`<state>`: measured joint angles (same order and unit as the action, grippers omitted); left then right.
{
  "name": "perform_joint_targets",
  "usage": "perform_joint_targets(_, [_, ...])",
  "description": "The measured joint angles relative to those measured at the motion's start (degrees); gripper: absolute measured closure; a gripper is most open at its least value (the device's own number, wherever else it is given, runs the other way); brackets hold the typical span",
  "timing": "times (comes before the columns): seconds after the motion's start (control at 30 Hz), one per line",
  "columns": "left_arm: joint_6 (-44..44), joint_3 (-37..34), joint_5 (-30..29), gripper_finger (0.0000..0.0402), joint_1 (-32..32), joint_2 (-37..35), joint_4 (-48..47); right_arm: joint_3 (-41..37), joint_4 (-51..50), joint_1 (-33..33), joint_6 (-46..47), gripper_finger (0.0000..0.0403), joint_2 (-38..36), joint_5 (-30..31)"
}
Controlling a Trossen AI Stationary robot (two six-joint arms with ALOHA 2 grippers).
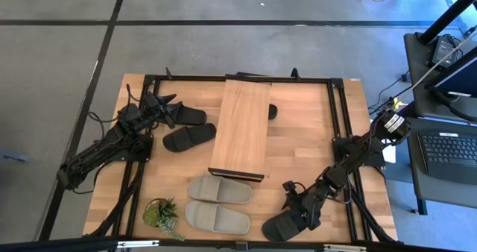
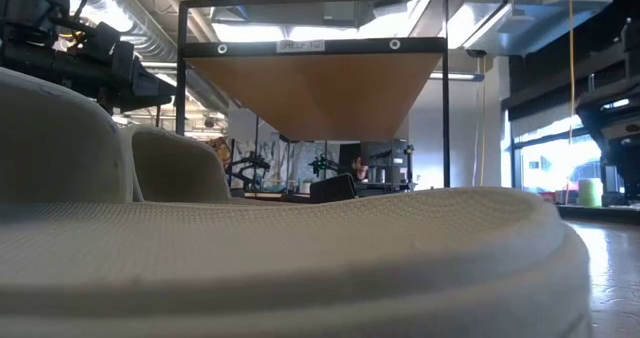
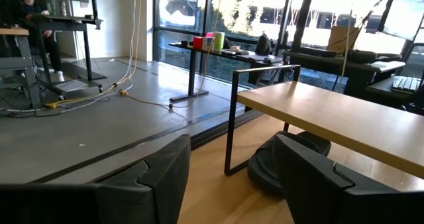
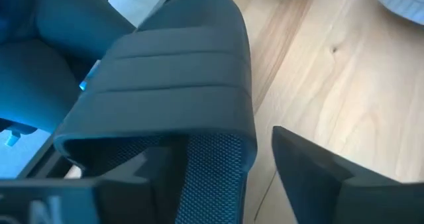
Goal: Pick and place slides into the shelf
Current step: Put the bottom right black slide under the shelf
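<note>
The shelf (image 1: 240, 129), a light plank on a dark frame, stands mid-table. Two black slides (image 1: 182, 116) (image 1: 189, 138) lie left of it, and another black one (image 3: 285, 161) lies under its far end. Two beige slides (image 1: 220, 190) (image 1: 216, 218) lie flat near the front edge. At the near right lies a black slide (image 1: 282, 226). My right gripper (image 1: 294, 213) slants down onto it, open, its fingers astride the strap's side (image 4: 218, 85). My left gripper (image 1: 160, 106) waits open and level at the far left. My right gripper has one finger (image 4: 126, 181) at the strap's opening, overlapped by the strap's edge (image 4: 159, 141), so I cannot tell whether it touches. The other finger (image 4: 318, 177) stands outside the slide with bare wood showing between. The slide lies flat on the table.
A small green potted plant (image 1: 160, 213) stands at the near left corner beside the beige slides. The dark arm frames run along the table's left and right sides. Bare wood shows right of the shelf (image 1: 305, 133). Desks and a laptop stand beyond the right edge.
</note>
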<state>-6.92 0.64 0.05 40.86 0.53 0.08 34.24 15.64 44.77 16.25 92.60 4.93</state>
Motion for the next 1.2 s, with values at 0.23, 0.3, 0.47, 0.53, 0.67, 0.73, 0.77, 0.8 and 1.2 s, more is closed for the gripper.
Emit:
perform_joint_targets(0.23, [0.01, 0.00, -0.01, 0.0194, -0.02, -0.02, 0.00, 0.02, 0.28, -0.02, -0.02, 0.0315, -0.42, 0.06])
perform_joint_targets(0.3, [0.01, 0.00, -0.02, 0.0194, 0.00, 0.01, -0.02, 0.02, 0.26, -0.04, 0.18, 0.0352, -0.42, 0.11])
perform_joint_targets(0.47, [0.00, 0.00, 0.01, 0.0194, -0.02, 0.00, -0.02, 0.02, 0.22, -0.04, 0.97, 0.0388, -0.44, -0.19])
perform_joint_targets(0.53, [0.00, 0.00, 0.00, 0.0194, 0.00, 0.01, 0.00, 0.02, 0.22, -0.33, 1.86, 0.0388, -0.44, -0.43])
perform_joint_targets(0.67, [0.00, 0.00, -0.01, 0.0194, -0.02, 0.01, -0.02, 0.02, 0.06, -0.81, 3.10, 0.0393, -0.75, -2.89])
perform_joint_targets(0.73, [0.00, 0.00, 0.01, 0.0194, -0.01, -0.02, -0.01, 0.02, -0.25, -1.00, 3.27, 0.0393, -1.55, -3.07])
perform_joint_targets(0.77, [0.00, 0.00, 0.00, 0.0194, -0.02, 0.00, 0.00, 0.02, -0.81, -1.11, 3.48, 0.0393, -2.30, -3.17])
perform_joint_targets(0.8, [0.00, 0.00, -0.02, 0.0194, 0.00, 0.01, 0.00, 0.02, -1.72, -1.14, 3.86, 0.0393, -3.20, -3.26])
perform_joint_targets(1.2, [0.00, 0.00, -0.01, 0.0194, -0.02, 0.01, 0.00, 0.02, -22.58, -7.80, 7.72, 0.0393, -20.30, 1.33])
